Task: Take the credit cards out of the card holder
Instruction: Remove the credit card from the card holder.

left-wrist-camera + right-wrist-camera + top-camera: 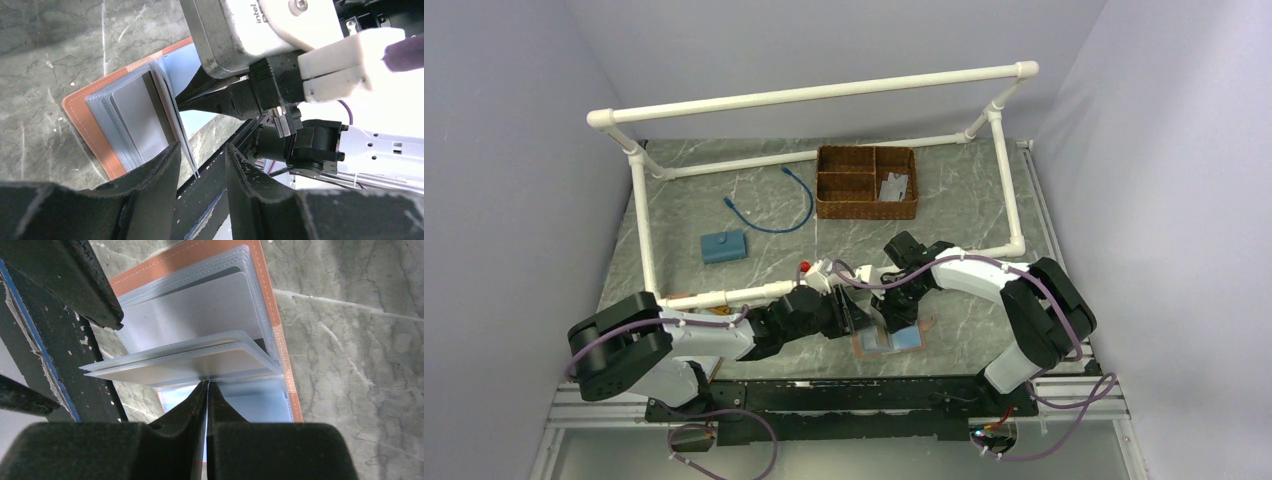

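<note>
I work in a robotics lab cell. My left arm [704, 335] and right arm [984, 270] are bolted side by side to an aluminium rail [604, 408] at the near edge of a grey marble-patterned tabletop [984, 200]. Plain pale partition walls [514, 150] enclose the tabletop at its left, far and right edges. A white pipe frame [814, 95] stands on the tabletop, spanning it from left edge to right edge. Purple cables [1079, 415] run exposed along both arms and hang below the rail.

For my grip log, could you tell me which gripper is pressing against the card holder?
The right gripper: its shut jaws press against the lifted clear sleeves of the card holder; the left gripper has its jaws apart.
</note>
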Robot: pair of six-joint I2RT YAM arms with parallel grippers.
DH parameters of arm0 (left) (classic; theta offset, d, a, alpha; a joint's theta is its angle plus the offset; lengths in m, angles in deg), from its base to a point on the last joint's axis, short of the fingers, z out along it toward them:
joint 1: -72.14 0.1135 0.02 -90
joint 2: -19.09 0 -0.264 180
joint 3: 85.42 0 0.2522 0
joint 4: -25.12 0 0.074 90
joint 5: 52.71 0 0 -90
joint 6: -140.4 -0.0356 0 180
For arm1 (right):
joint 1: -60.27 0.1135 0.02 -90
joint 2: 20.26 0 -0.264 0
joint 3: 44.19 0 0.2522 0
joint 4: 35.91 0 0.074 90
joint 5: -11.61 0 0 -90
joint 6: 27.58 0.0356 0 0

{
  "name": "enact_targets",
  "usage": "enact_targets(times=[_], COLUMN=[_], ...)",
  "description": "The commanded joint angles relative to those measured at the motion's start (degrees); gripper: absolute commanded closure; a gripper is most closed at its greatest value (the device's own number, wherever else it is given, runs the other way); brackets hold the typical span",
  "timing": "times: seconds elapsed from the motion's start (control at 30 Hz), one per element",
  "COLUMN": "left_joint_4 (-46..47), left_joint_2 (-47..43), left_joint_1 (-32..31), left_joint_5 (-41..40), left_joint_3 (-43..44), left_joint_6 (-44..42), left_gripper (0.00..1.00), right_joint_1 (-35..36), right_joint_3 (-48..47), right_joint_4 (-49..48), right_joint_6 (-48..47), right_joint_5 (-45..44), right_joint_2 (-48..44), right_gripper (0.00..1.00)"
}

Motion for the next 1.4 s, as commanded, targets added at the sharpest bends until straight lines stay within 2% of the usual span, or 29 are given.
enact_targets(times=[0.0,0.2,0.53,0.97,1.17,1.37], left_joint_4=[3.73,7.55,4.17,11.40,7.85,1.69], left_joint_2=[1.59,3.92,0.39,6.33,5.20,6.18], left_joint_1=[-0.36,-0.36,-0.45,-0.45,-0.45,-0.45], left_joint_5=[0.37,1.64,1.08,3.45,2.62,2.41], left_joint_3=[0.12,0.26,0.00,0.62,0.82,2.29], left_joint_6=[-0.39,0.02,-0.70,0.21,0.36,1.07], left_gripper=[0.57,0.57,0.61,0.77,0.77,0.72], right_joint_1=[0.40,0.40,0.40,0.49,0.49,0.49], right_joint_3=[-1.45,-1.45,-1.49,-1.54,-1.51,-1.54], right_joint_4=[-0.53,-0.54,-0.54,-0.53,-0.55,-0.62], right_joint_6=[0.48,0.49,0.44,0.52,0.51,0.55], right_joint_5=[-0.26,-0.27,-0.21,-0.41,-0.41,-0.39], right_joint_2=[0.53,0.43,0.44,0.71,0.71,0.62], right_gripper=[0.94,0.94,0.94,0.94,0.94,0.94])
